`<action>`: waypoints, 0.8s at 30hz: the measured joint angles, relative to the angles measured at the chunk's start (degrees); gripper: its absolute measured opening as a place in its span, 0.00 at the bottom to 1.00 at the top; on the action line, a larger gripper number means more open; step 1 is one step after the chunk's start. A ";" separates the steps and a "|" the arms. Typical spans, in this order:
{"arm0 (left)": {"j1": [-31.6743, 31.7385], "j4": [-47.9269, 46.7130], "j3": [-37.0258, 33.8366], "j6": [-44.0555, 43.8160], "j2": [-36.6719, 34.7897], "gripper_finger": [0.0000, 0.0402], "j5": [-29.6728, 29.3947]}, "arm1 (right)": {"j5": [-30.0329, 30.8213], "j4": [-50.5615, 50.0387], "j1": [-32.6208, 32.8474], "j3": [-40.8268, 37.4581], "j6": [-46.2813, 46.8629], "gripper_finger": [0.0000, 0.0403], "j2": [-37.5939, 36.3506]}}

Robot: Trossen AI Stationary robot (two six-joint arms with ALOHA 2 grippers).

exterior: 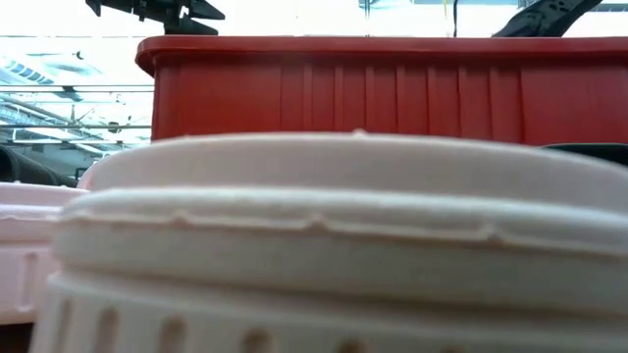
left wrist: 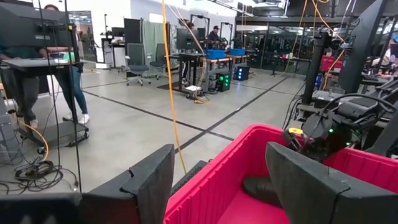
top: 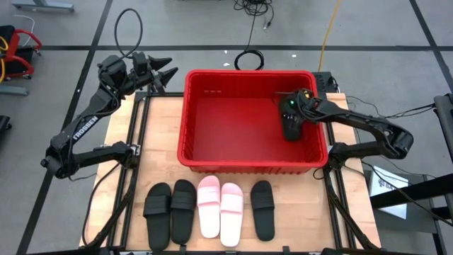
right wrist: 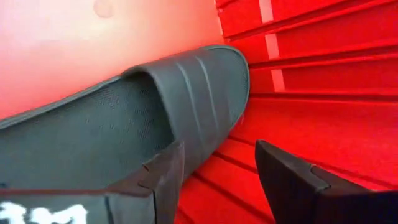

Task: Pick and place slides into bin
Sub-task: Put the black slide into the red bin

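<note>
Pink slide (exterior: 334, 245) looms nearest low camera. Five slides (top: 212, 209) lined on worktop (top: 163, 127) before bin (top: 212, 159). Sixth black slide (top: 291, 124) laid inside bin by right end effector (top: 301, 99), fingers apart for release. Left end effector (top: 164, 74) parked open beside bin.

Both arms were dark and slim, the left arm (top: 83, 126) lettered TROSSEN in white, the right arm (top: 368, 126) showing a green light, with chunky angular black fingers (left wrist: 311, 180)

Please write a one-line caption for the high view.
Right gripper places a black slide in the red bin; five slides wait.
</note>
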 joint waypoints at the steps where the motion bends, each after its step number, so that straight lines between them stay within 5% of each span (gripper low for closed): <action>1: 0.00 -0.02 0.00 -0.02 0.00 0.63 0.02 | -0.08 -0.58 0.00 0.00 0.36 0.47 -0.53; 24: 0.02 -0.80 0.00 0.13 0.00 0.64 -0.19 | -5.98 4.87 1.89 0.00 3.48 0.45 -7.78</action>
